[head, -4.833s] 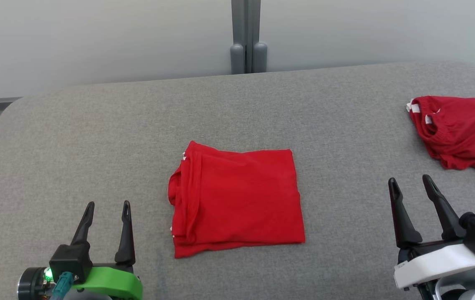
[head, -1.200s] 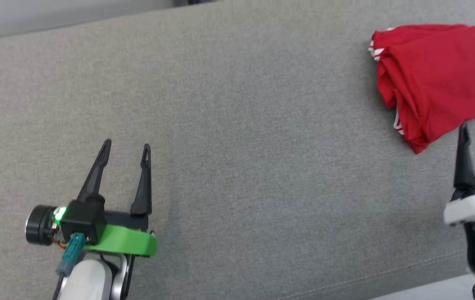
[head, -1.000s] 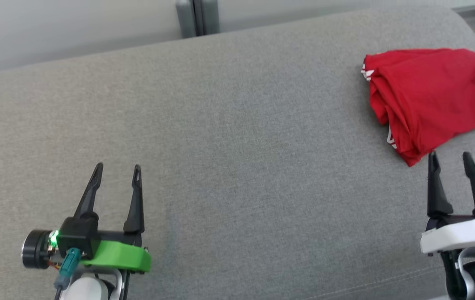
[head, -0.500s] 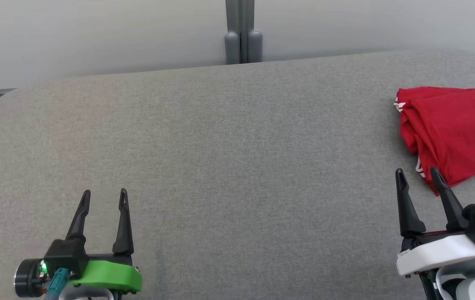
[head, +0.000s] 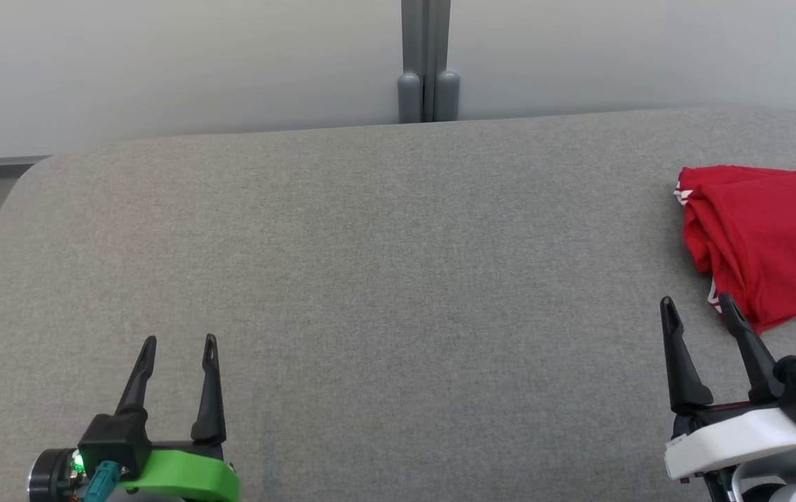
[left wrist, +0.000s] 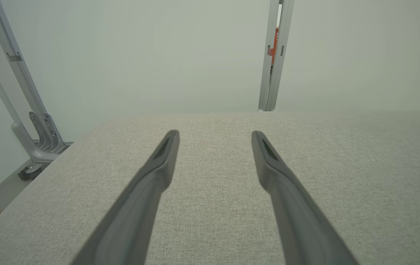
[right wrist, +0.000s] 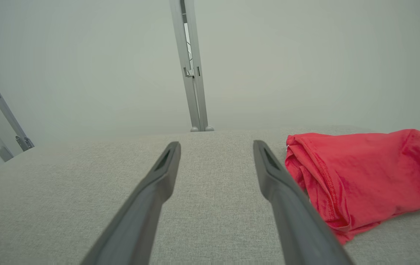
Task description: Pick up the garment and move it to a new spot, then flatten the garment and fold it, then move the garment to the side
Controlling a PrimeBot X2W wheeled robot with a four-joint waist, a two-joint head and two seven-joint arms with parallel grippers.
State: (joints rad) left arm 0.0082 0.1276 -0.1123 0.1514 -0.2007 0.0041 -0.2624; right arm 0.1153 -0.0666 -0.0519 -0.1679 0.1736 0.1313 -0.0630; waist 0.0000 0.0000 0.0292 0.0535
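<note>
Red and folded, the garment (head: pixel 767 237) is lying at three o'clock on the grey tabletop (head: pixel 370 244), just beside our right end effector (head: pixel 696 303). We are hovering it and our left end effector (head: pixel 180 341), at seven o'clock, both released and empty. We are judging the move aside done, so the next move is calling only for backing clear without snagging cloth.

A grey fabric-covered table (head: pixel 370 265) stands before pale wall panels (head: pixel 160 63) — joined by a grey post (head: pixel 427 63).

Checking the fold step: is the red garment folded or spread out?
Folded: the red garment lies in a compact layered bundle, stacked edges showing.
</note>
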